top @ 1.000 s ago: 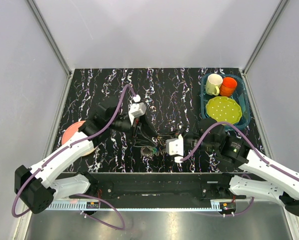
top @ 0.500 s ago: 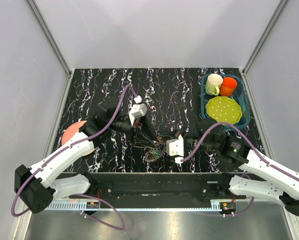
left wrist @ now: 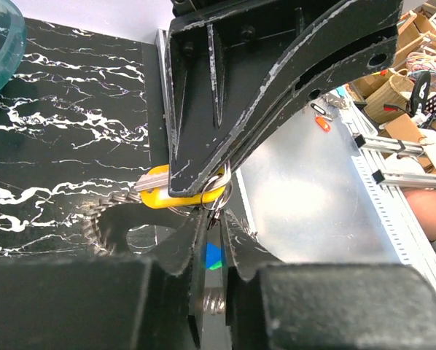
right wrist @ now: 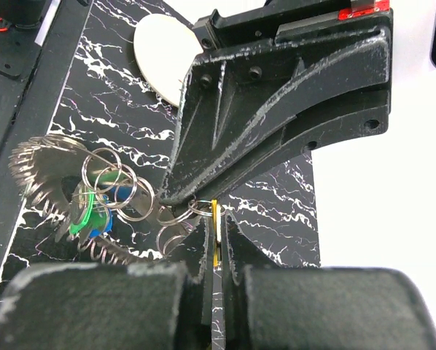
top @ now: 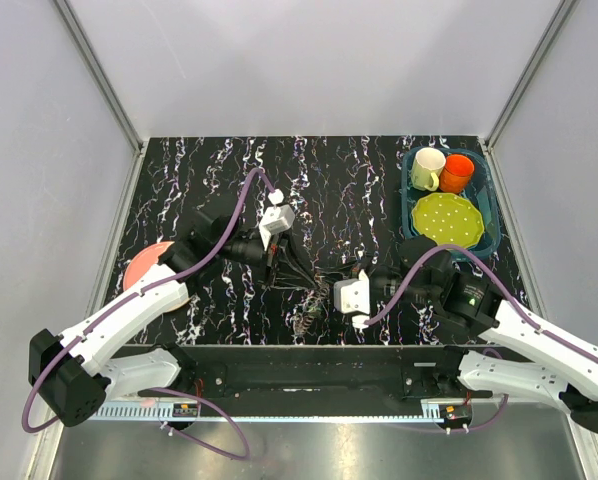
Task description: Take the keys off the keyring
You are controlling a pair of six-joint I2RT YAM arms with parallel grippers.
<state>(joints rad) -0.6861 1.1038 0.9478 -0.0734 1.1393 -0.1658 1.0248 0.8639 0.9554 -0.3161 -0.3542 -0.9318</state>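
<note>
While the toothed keyring [top: 307,318] slid toward the table's [top: 379,190] near edge, right gripper [right wrist: 215,222] pinched the yellow key [left wrist: 154,197], left gripper [left wrist: 213,233] a split ring [right wrist: 198,209]; no key appeared freed yet.

My left arm [top: 139,305] reaches in from the near left and my right arm [top: 524,335] from the near right. The 2 wrists point at each other near the middle, tips almost touching. On the left gripper [top: 297,280] and the right gripper [top: 321,290] alike, the fingers are pinched together.
</note>
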